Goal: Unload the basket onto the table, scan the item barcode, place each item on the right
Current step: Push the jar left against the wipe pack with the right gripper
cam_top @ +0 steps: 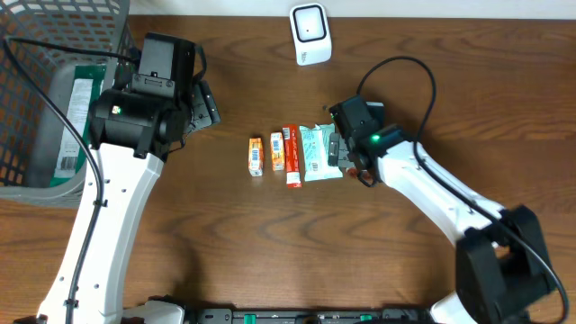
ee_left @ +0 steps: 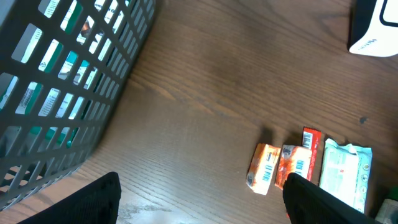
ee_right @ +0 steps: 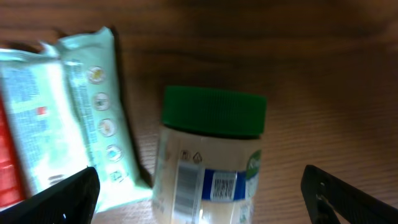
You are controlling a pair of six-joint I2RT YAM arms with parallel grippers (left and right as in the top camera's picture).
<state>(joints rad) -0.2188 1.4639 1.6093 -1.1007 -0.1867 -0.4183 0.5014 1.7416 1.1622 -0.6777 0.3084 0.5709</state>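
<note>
Right end effector [ee_right: 202, 198] released, jaws spread wide, low over a jar [ee_right: 208, 168] with a green lid [ee_right: 214, 112]. One finger off to each side of the jar, no contact visible. Jar on its side on the table [ee_right: 311, 74], lid end away from the wrist camera, barcode [ee_right: 224, 186] on the label turned upward. Just beside the jar, a pale green wipes pack [ee_right: 81, 112].

Left end effector [ee_left: 205, 205] likewise released, jaws wide with nothing between them, above bare wood near the grey basket [ee_left: 62, 81]. Packets with barcodes inside the basket, seen through its mesh.

From overhead, a row side by side on the table: two orange boxes [cam_top: 266, 154], a red stick pack [cam_top: 292, 155], then the wipes pack, with the right arm's wrist covering the jar. White scanner [cam_top: 310, 34] at the far edge, well apart from the row.
</note>
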